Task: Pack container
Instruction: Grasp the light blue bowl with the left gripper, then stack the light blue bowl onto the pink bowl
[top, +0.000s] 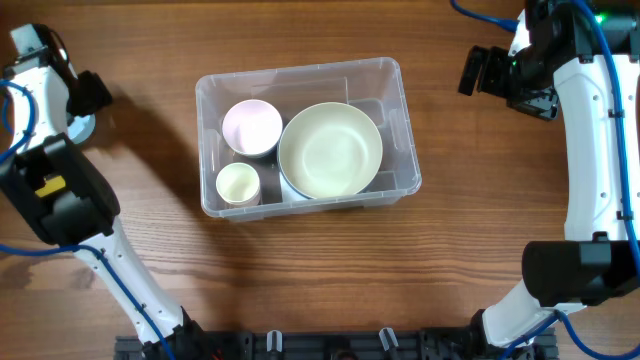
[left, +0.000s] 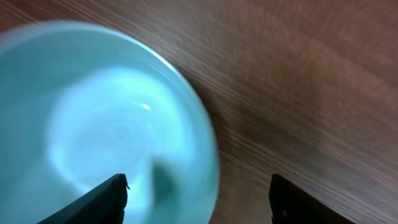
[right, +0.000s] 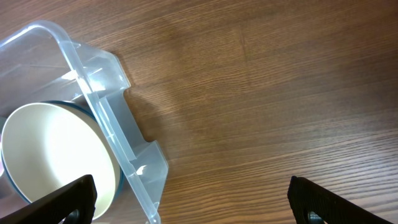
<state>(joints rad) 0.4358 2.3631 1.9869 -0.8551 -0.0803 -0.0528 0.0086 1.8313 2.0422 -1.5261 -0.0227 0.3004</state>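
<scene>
Overhead: container (top: 300, 80) holds bowls (top: 330, 150); yellow patch (top: 46, 185) by left arm (top: 75, 210) unreadable.

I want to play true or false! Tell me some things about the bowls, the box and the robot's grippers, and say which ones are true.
1. The big cream bowl sits inside the container. True.
2. The pink bowl is out on the table. False: it is inside the container, next to the small cup.
3. The left gripper is open over the edge of a light blue bowl. True.
4. The right gripper is holding a cup. False: it is open and empty, over the table beside the container.
</scene>
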